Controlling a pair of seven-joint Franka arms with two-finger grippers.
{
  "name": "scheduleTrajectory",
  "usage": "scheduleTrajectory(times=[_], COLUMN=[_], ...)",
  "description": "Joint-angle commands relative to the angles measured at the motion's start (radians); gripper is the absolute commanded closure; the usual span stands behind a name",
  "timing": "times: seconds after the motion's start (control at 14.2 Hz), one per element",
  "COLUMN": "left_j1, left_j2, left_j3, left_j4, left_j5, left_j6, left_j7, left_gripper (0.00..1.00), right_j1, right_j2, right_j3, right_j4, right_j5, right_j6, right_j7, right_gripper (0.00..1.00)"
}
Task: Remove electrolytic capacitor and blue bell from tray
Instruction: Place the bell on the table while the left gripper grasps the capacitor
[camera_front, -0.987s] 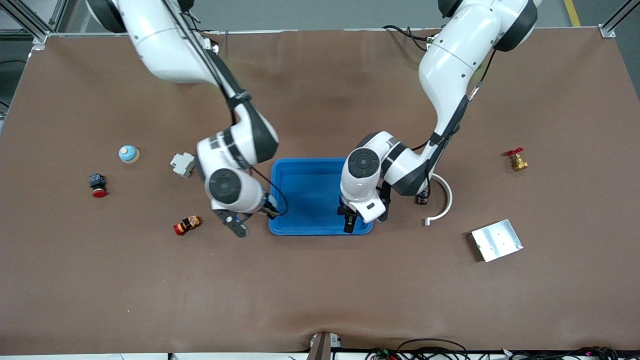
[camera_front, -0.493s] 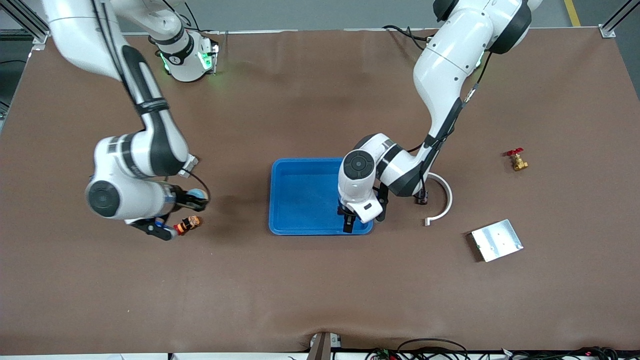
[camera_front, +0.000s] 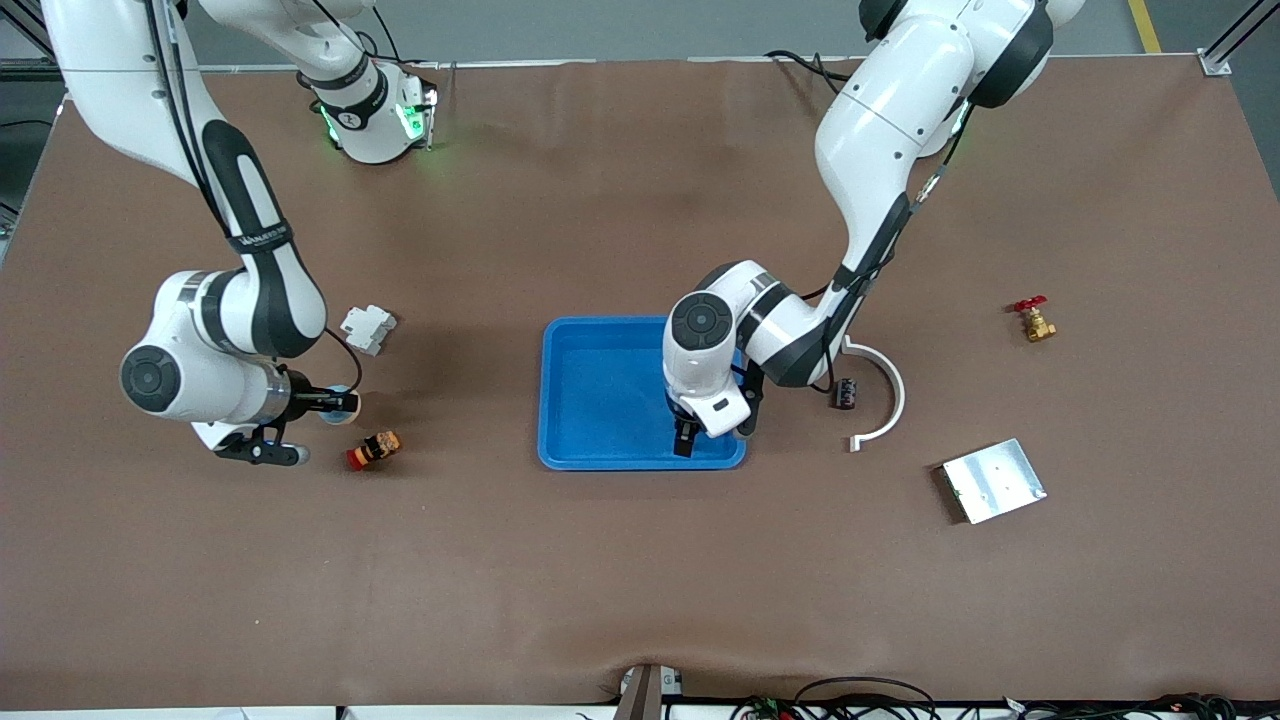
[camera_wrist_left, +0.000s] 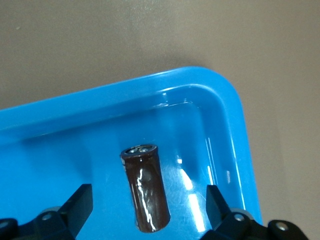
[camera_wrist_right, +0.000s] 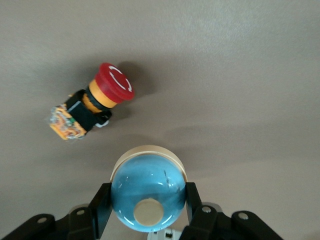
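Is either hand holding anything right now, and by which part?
The right hand clamps the blue bell across its dome's sides. The left hand holds nothing.

No readable text shows on anything here.

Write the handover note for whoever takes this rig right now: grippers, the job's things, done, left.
Right gripper: shut on the blue bell, over the table at the right arm's end, beside a red emergency-stop button.
Left gripper: open, over the blue tray, fingers either side of the electrolytic capacitor, not gripping it.
Done: bell is out of the tray.
Left: set the bell down and release; close on the capacitor, which lies in a corner of the tray, lift it out and place it on the table.
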Motion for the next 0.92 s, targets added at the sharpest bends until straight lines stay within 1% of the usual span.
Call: scheduleTrajectory(times=[0.0,0.07,0.14,0.35,0.42,0.49,0.56,0.7,0.78,0.85], left_j1=[-0.01,-0.009,-0.01,-0.013,-0.016,-0.019,-0.022,-0.022,-0.022,-0.022], left_j2=[0.003,0.005,0.006,0.006,0.005,0.005,0.006,0.008,0.008,0.01], left_j3=[0.013,0.013,0.013,0.015,0.013,0.015,0.015,0.015,0.015,0.013], left_j4=[0.014,0.014,0.012,0.012,0.012,0.012,0.012,0.012,0.012,0.012], left_j5=[-0.006,-0.006,-0.006,-0.006,-0.01,-0.016,-0.018,-0.02,-0.02,-0.018], left_j6=[-0.017,-0.017,-0.017,-0.015,-0.015,-0.015,-0.015,-0.015,-0.015,-0.015], left_j7=[0.013,0.025,0.03,0.091,0.09,0.088,0.087,0.087,0.087,0.087], left_gripper=[0.0,0.0,0.0,0.0,0.0,0.0,0.0,0.0,0.0,0.0], right_j1=[0.004,0.007,0.006,0.008,0.006,0.004,0.003,0.004,0.001,-0.003], right_j2=[-0.021,-0.018,-0.009,0.008,0.016,0.025,0.028,0.039,0.039,0.039], right_j3=[-0.004,-0.009,-0.017,-0.031,-0.031,-0.037,-0.04,-0.04,-0.041,-0.041], right_j4=[-0.03,-0.03,-0.03,-0.03,-0.031,-0.03,-0.03,-0.027,-0.024,-0.022], right_j5=[-0.017,-0.017,-0.017,-0.042,-0.042,-0.042,-0.04,-0.042,-0.042,-0.042], right_j6=[0.02,0.023,0.032,0.058,0.069,0.074,0.083,0.086,0.086,0.085], right_j7=[-0.011,-0.011,-0.011,-0.011,-0.011,-0.009,-0.009,-0.009,-0.009,-0.008], right_gripper=[1.0,0.9,0.83,0.81,0.76,0.7,0.61,0.35,0.03,0.0])
